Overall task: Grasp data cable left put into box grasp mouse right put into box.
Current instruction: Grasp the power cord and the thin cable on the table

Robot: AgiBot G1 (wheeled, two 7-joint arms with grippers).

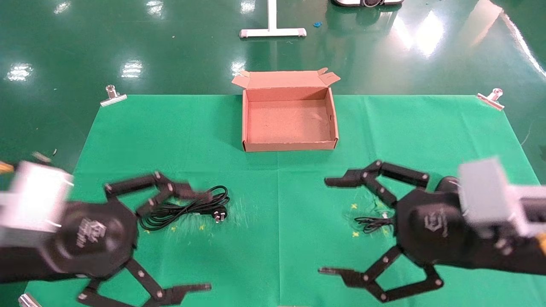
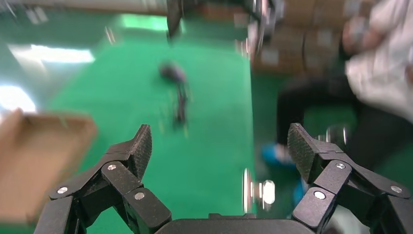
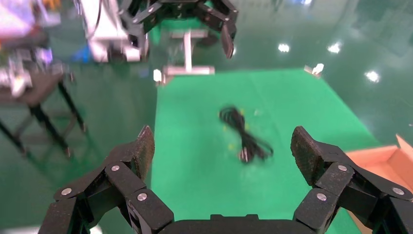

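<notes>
The thick black coiled data cable (image 1: pixel 187 208) is lying lengthwise across the green-clothed table (image 1: pixel 277 192), silver prongs pointing right; the brown corrugated cardboard box (image 1: pixel 289 116) is sitting open; both the left gripper (image 1: pixel 204 241) and the right gripper (image 1: pixel 326 226) are hovering with jaws released.

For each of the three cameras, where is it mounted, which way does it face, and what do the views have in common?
Head view: high on the robot, looking down at the green cloth-covered table, open brown cardboard box, coiled thick black data cable; open left gripper and open right gripper show.
Left wrist view: faces across the table, own fingers framing the blurred black mouse.
Right wrist view: faces the opposite way, own fingers framing the cable.
Shared: both wrist views show the box and the other gripper.
</notes>
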